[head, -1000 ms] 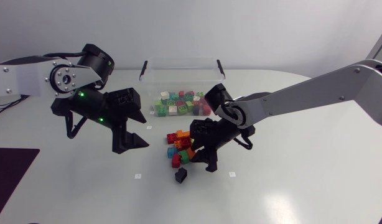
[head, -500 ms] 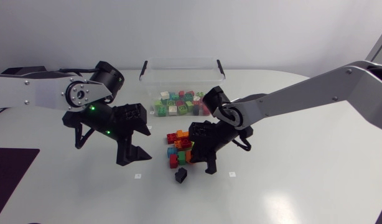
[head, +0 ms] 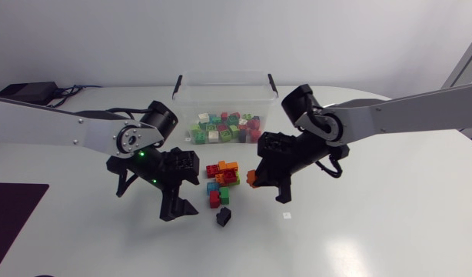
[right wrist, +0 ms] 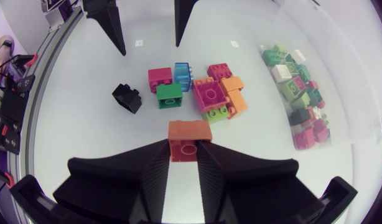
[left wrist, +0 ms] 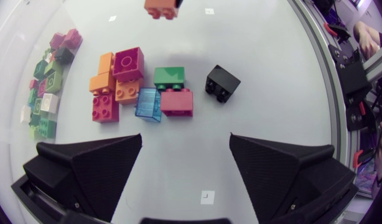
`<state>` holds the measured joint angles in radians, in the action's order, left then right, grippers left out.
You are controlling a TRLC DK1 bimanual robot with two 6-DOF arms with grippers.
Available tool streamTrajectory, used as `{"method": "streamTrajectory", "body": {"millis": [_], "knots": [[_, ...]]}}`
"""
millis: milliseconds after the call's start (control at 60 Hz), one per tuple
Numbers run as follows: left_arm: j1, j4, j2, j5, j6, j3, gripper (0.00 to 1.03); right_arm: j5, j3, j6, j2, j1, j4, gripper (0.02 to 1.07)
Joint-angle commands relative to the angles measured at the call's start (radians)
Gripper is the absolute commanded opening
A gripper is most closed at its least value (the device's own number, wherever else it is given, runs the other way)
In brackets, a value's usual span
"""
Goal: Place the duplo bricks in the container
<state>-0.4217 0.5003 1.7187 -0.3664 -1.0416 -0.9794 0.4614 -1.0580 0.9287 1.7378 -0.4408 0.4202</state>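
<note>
**Orange brick held beside the pile**

The left pincer (head: 182, 196) hangs spread at the left of the loose duplo bricks (head: 223, 178) on the worktop (head: 359, 223). To their right, the right pincer (head: 268, 186) pinches an orange brick (head: 252, 178). The clear container (head: 221, 75) stands on the far side.

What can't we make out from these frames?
- Head view: the orange brick is mostly hidden by the fingers of the right gripper.
- Container: its bricks are too small to count in the head view, and both wrist views cut it off at the edge.
- Pile: no view shows whether its bricks are joined or only touching.
</note>
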Motion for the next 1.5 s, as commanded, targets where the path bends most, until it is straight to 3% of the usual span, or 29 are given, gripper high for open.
{"method": "streamTrajectory", "body": {"millis": [0, 383, 950, 1483], "knots": [[-0.017, -0.014, 0.048, 0.006, -0.021, 0.022, 0.98, 0.014, 0.033, 0.029, -0.041, 0.017, 0.025, 0.2], [-0.065, -0.017, 0.078, -0.005, -0.055, 0.028, 0.93, 0.017, 0.027, 0.027, -0.121, 0.054, 0.065, 0.2], [-0.034, -0.068, 0.209, -0.054, -0.02, -0.105, 0.94, 0.019, -0.031, 0.016, -0.178, 0.071, 0.117, 0.2], [-0.045, -0.121, 0.214, -0.109, -0.031, -0.077, 0.94, 0.039, -0.109, 0.01, -0.179, 0.071, 0.155, 0.2]]}}
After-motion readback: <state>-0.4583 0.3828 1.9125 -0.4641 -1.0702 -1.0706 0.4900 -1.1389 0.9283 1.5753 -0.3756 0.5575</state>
